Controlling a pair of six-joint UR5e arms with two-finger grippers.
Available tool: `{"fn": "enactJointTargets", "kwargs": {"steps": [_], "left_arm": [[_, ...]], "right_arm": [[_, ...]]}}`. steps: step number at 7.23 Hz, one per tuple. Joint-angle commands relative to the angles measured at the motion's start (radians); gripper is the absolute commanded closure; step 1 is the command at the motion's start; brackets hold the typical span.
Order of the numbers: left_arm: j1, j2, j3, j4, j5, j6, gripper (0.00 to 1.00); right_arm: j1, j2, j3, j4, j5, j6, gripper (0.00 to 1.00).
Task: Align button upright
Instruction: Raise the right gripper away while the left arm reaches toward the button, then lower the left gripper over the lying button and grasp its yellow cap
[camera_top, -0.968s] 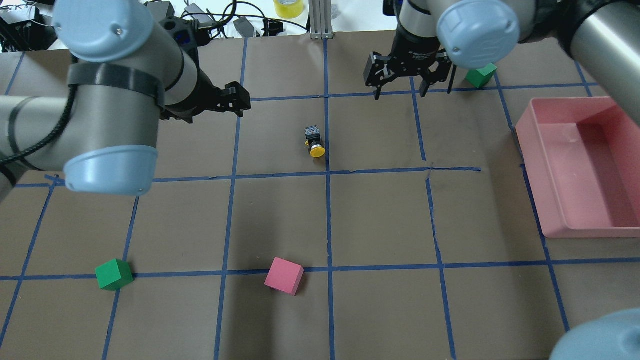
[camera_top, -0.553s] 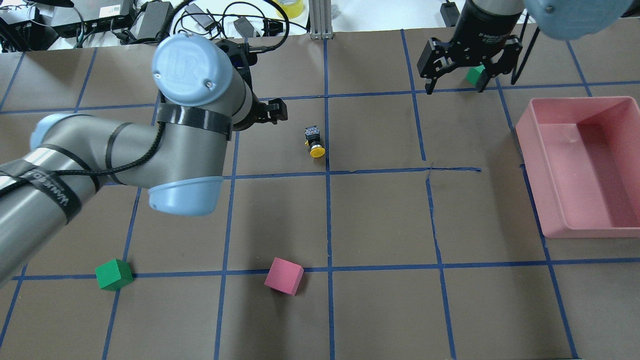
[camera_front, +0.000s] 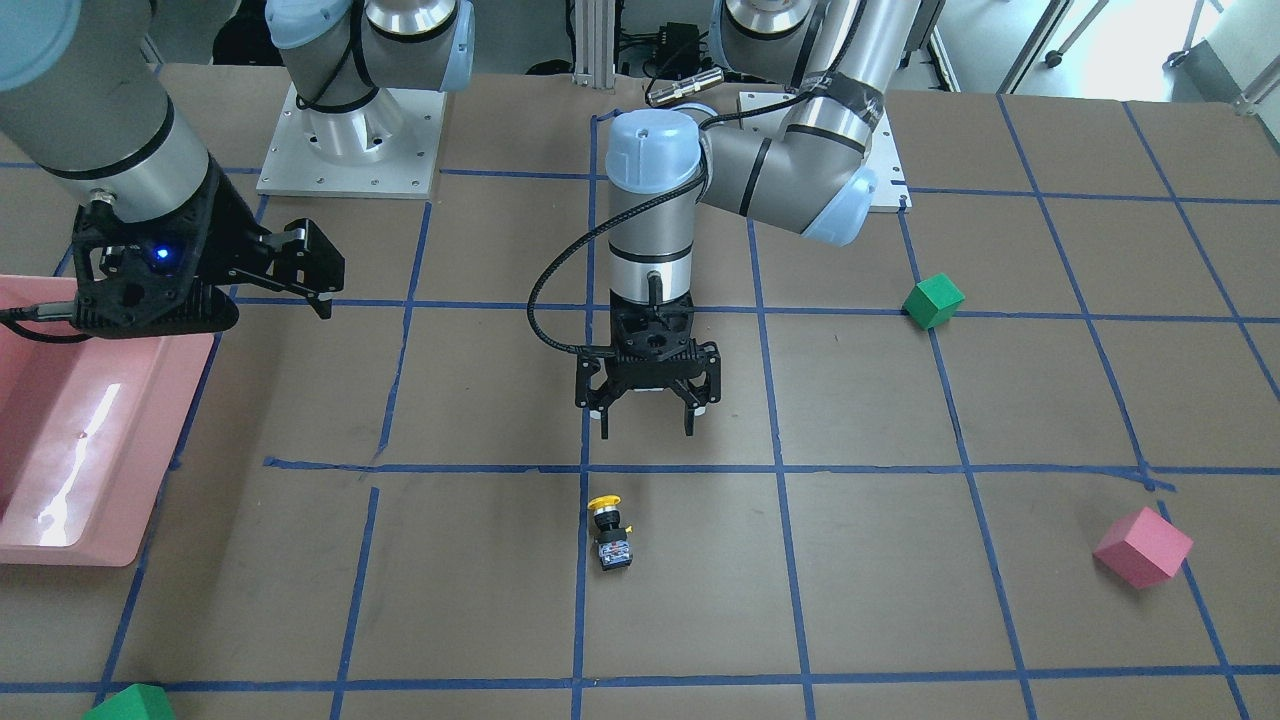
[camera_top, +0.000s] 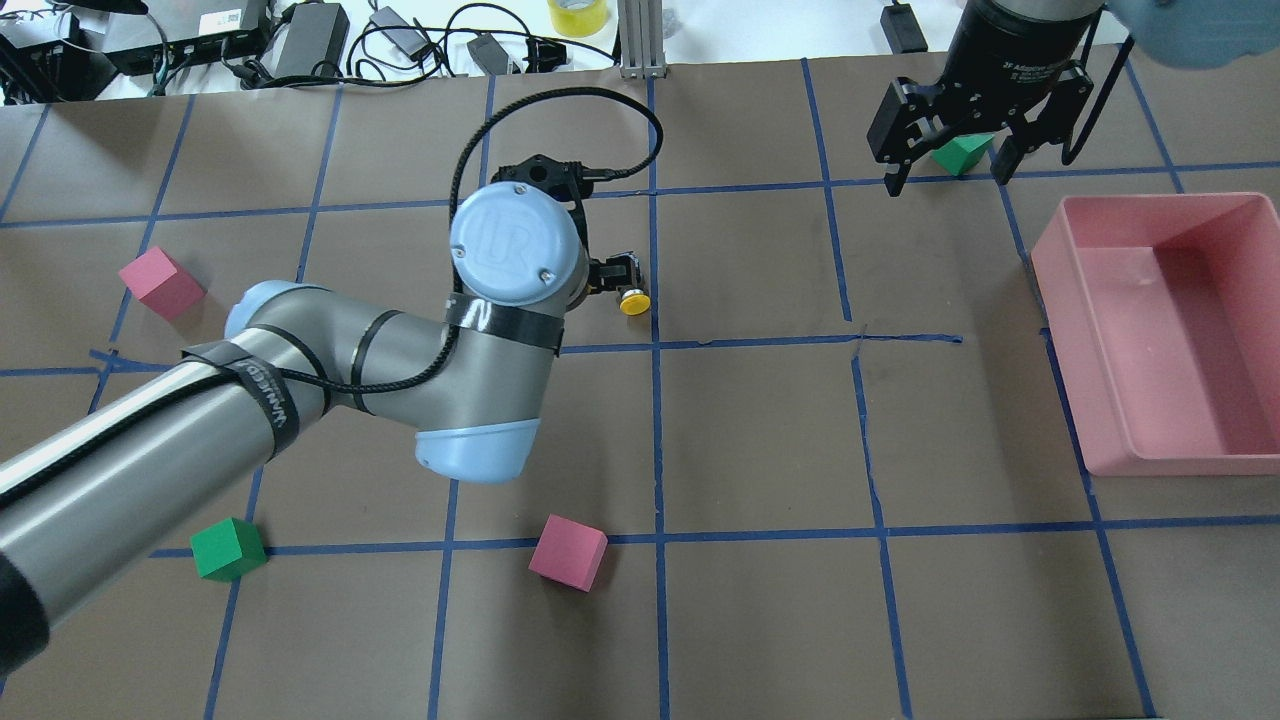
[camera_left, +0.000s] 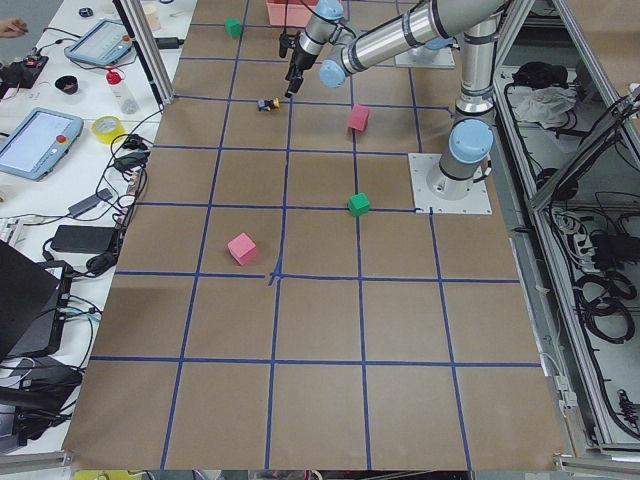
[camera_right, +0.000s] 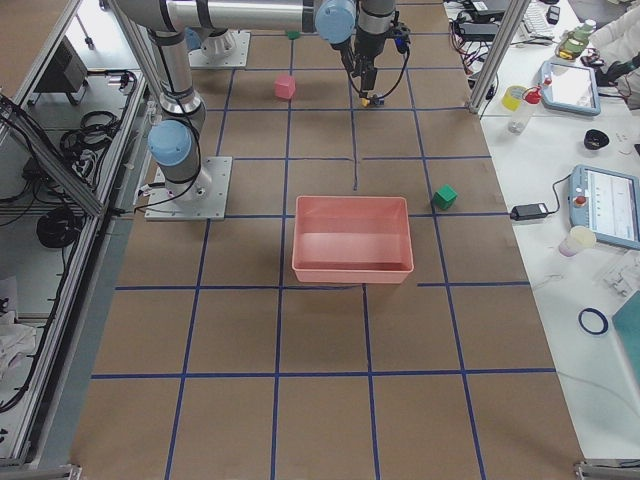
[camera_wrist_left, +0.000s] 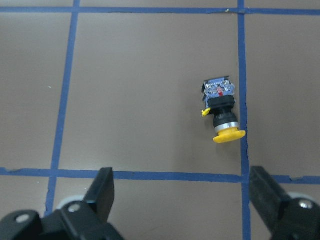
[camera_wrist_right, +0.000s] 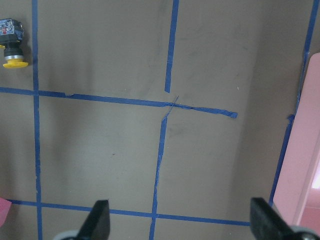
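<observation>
The button (camera_front: 608, 530) lies on its side on the brown table, yellow cap toward the robot's base, and nothing touches it. In the left wrist view the button (camera_wrist_left: 222, 112) sits ahead of the fingers, right of centre. My left gripper (camera_front: 646, 432) hangs open above the table, on the robot's side of the button, fingers pointing down. From overhead its wrist covers the button's body and only the yellow cap (camera_top: 634, 303) shows. My right gripper (camera_top: 948, 178) is open and empty at the far right. Its wrist camera catches the button (camera_wrist_right: 11, 45) at the left edge.
A pink bin (camera_top: 1065, 360) stands at the right edge. A green cube (camera_top: 960, 152) sits just beyond the right gripper. Another green cube (camera_top: 228, 548) and two pink cubes (camera_top: 568, 552) (camera_top: 160, 283) are scattered around. Cables run along the far edge.
My left arm has swung right and now hangs by the button. The right gripper has drifted right toward the far corner. The button has not moved.
</observation>
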Motion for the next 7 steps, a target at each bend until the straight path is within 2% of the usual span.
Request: {"fn": "enactJointTargets", "kwargs": {"steps": [1, 4, 5, 7], "left_arm": [[-0.045, -0.120, -0.001, 0.128, 0.010, -0.011, 0.06], [-0.049, -0.211, 0.002, 0.342, 0.029, -0.025, 0.06], [-0.049, -0.222, 0.005, 0.356, 0.055, -0.032, 0.06], [-0.049, -0.236, 0.012, 0.358, 0.082, -0.173, 0.06]], "right_arm": [[-0.001, -0.001, 0.004, -0.011, -0.003, -0.002, 0.00], [0.001, -0.018, 0.003, -0.010, -0.006, -0.002, 0.00], [0.001, -0.016, 0.003, -0.007, -0.015, -0.002, 0.00], [0.002, -0.027, -0.009, -0.002, -0.018, 0.018, 0.00]]}}
